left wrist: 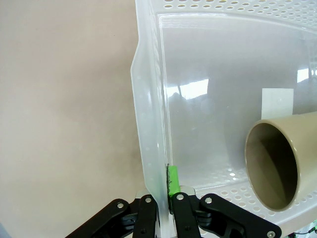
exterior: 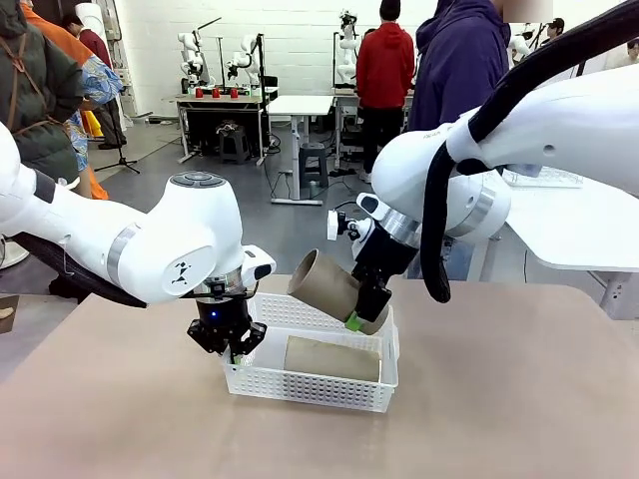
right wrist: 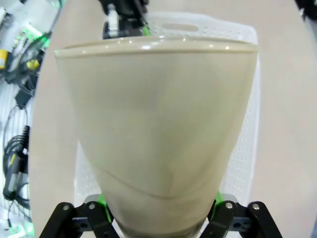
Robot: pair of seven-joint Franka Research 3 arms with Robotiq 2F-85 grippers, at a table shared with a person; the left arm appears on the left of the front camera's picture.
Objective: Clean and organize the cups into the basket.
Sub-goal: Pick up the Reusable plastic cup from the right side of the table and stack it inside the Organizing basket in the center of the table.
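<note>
Left jaws: pinched narrow on a thin side wall of the white plastic basket with perforated walls. One finger is outside the wall and the green pad presses its inner face.
Left gripper: pointing down at the basket's left end, at the corner nearest the robot.
Right jaws: clamped on the closed bottom end of a beige-tan matte cylindrical cup, with a green-padded finger on each side.
Right gripper: above the far right part of the basket, angled down toward it.
Held cup: tilted, with its open mouth raised and turned toward the basket's left end. Its base is low over the basket's far rim; whether it touches the rim cannot be told.
Second beige-tan cup: lying on its side on the basket's floor, lengthwise, well below the held cup. In the left wrist view its open mouth faces the end the left gripper holds.
Basket: sits flat on the tan table, between the two arms.
Person in a dark purple hooded top: standing beyond the basket's far side.
</note>
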